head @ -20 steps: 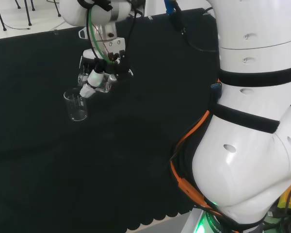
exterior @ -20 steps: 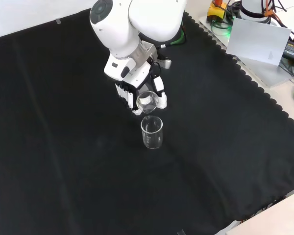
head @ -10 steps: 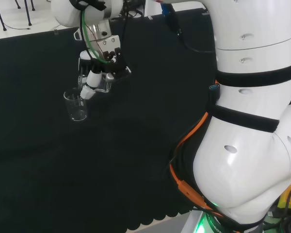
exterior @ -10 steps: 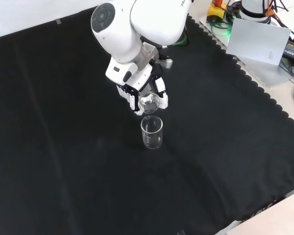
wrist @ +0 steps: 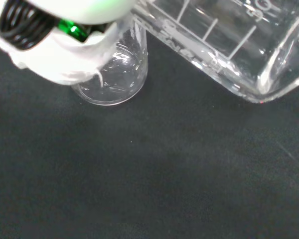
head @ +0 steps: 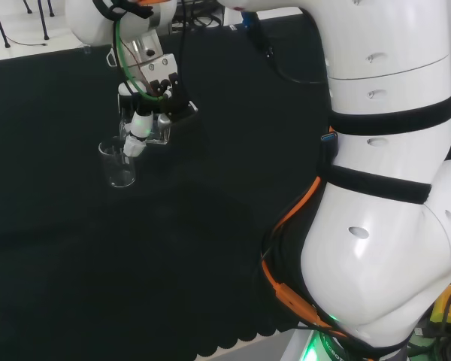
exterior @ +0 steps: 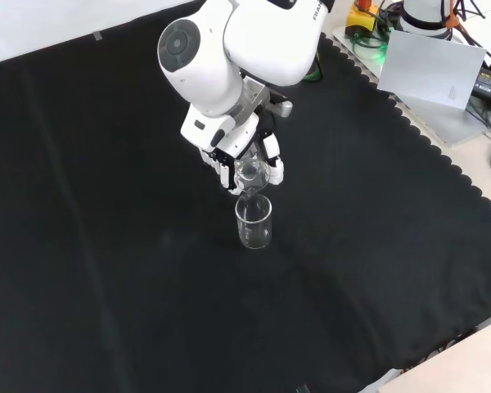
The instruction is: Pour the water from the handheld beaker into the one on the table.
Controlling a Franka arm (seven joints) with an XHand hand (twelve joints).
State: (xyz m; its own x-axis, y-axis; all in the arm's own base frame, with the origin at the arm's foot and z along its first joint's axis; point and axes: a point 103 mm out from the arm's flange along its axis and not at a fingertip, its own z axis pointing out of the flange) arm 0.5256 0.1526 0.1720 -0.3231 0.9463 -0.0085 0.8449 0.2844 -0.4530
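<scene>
— What is hidden or hard to make out?

— In the front view the held beaker [exterior: 250,173] is largely covered by the hand [exterior: 239,160], and its clear wall is hard to trace. Whether any water is left in it cannot be told. A stream cannot be made out in any view. In the wrist view the held beaker is cut off at the frame's edge, and the table beaker [wrist: 113,74] is partly masked by a blurred white part of the hand.

— How is the held beaker gripped, and where is it?

— The fingers are curled round it. It is tipped just above the table beaker [exterior: 254,222], which stands upright on the black cloth [exterior: 106,246].

— What differs from a second ago?

— In the head view the hand [head: 144,116] has turned slightly. The table beaker [head: 119,163] has not been moved.
</scene>
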